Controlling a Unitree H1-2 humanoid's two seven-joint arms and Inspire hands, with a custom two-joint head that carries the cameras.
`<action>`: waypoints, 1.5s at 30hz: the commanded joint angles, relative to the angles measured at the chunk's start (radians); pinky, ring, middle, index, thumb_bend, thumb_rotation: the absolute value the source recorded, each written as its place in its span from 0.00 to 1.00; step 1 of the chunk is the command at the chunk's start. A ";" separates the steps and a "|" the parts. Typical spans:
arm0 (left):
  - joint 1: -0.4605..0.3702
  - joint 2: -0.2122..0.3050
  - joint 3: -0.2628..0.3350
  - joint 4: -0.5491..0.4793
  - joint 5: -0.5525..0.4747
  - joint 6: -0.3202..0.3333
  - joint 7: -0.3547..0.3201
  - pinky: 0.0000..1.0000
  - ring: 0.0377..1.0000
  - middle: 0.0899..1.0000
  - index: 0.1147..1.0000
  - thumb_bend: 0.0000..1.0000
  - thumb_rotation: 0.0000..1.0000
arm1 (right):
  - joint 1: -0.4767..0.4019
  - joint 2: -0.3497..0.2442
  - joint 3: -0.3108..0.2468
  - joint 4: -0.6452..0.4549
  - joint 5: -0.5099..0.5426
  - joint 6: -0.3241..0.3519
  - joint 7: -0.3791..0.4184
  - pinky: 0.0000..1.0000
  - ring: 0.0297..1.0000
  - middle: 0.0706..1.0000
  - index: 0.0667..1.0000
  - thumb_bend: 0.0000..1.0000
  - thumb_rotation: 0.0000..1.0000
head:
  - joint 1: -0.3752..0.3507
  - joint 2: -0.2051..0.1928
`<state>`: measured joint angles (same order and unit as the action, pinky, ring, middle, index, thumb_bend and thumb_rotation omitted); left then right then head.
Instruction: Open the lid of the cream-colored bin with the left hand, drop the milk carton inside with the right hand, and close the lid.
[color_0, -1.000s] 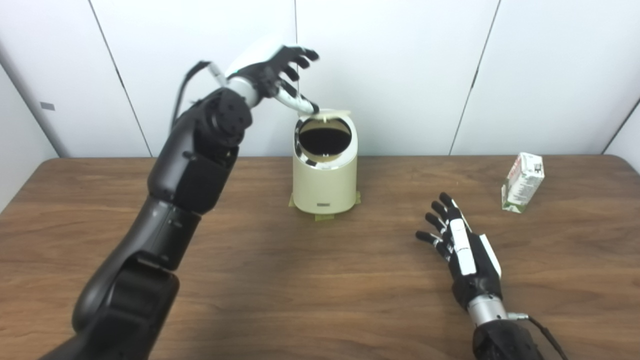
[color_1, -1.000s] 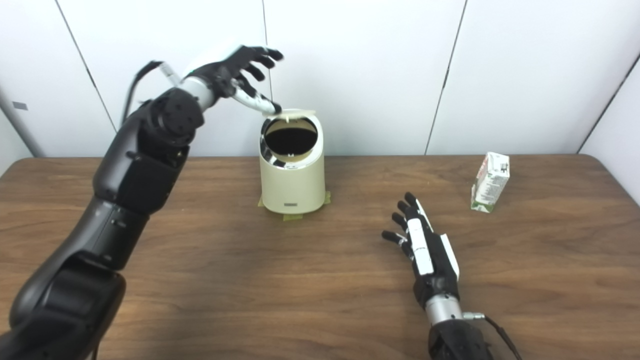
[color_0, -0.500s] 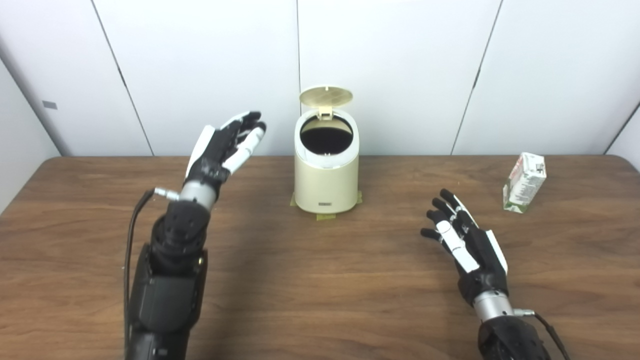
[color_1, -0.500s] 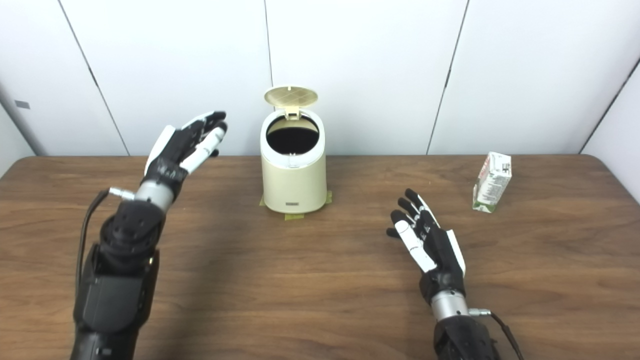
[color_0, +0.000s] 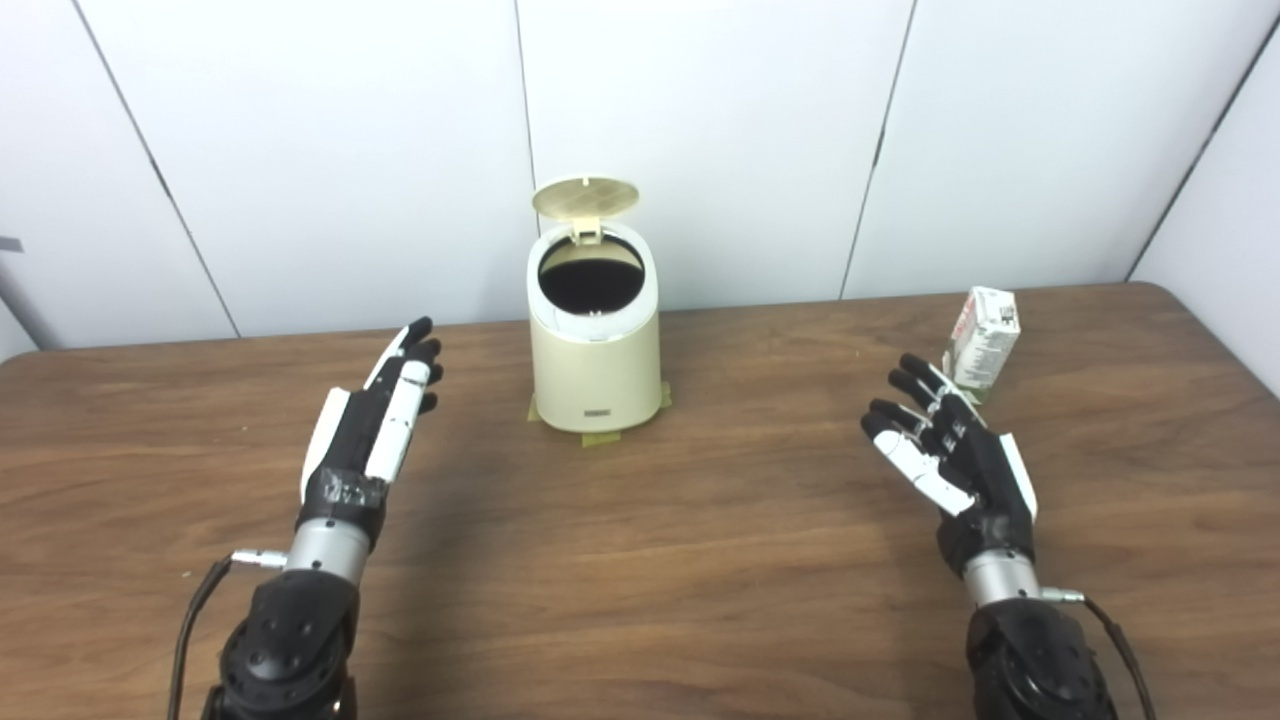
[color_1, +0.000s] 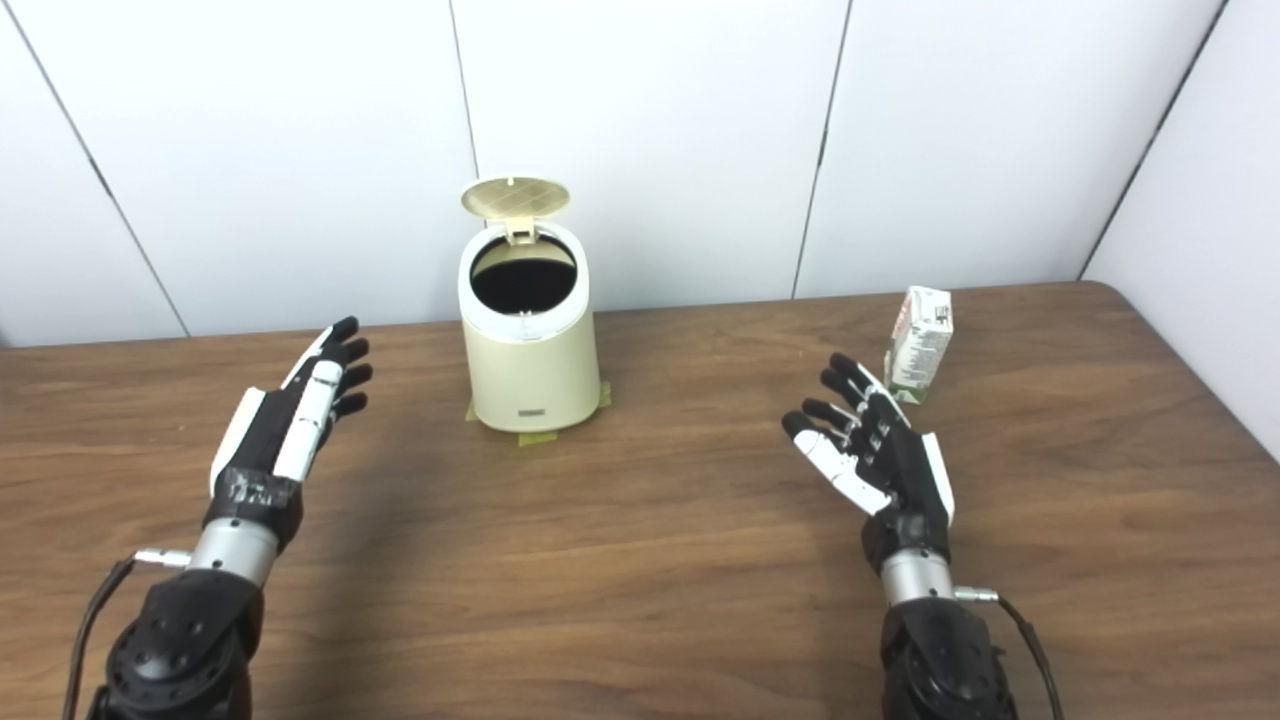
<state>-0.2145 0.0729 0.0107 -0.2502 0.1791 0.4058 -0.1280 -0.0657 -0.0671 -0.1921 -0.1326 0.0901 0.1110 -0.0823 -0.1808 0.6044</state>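
Observation:
The cream-colored bin stands at the back middle of the table, taped down at its base. Its round lid stands upright and the dark mouth is uncovered. The white and green milk carton stands upright at the back right. My left hand is open and empty, well above the table to the left of the bin. My right hand is open and empty, fingers spread, just in front of and left of the carton, apart from it.
The brown wooden table runs under everything. White wall panels stand right behind the bin. The table's right edge lies close to the right of the carton.
My left hand let go of the lid, drew back and came down a little at the left. The lid swung up and stays open. My right hand moved toward the carton. The camera has shifted right.

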 joint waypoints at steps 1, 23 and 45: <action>-0.024 -0.007 -0.010 -0.042 -0.017 -0.041 0.010 0.89 0.91 0.94 0.97 0.37 1.00 | -0.016 -0.012 -0.029 -0.083 0.007 -0.020 -0.018 0.64 0.73 0.80 0.78 0.71 0.24 | -0.019 0.001; -0.005 0.018 0.046 -0.019 -0.189 -0.022 -0.005 0.98 0.96 0.97 0.98 0.38 1.00 | -0.126 -0.202 -0.116 -0.127 -0.153 0.163 -0.088 0.66 0.78 0.83 0.80 0.93 0.18 | -0.237 0.035; 0.013 0.152 0.039 -0.160 -0.241 0.063 -0.037 1.00 0.97 0.96 1.00 0.33 1.00 | -0.491 -0.440 0.066 0.239 -0.497 0.358 0.169 0.88 0.95 0.95 0.89 1.00 0.10 | -0.235 0.053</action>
<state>-0.1739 0.2089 0.0473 -0.3761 -0.0501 0.4747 -0.1666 -0.4981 -0.4688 -0.1220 0.1129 -0.3803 0.4764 0.0913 -0.4142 0.6565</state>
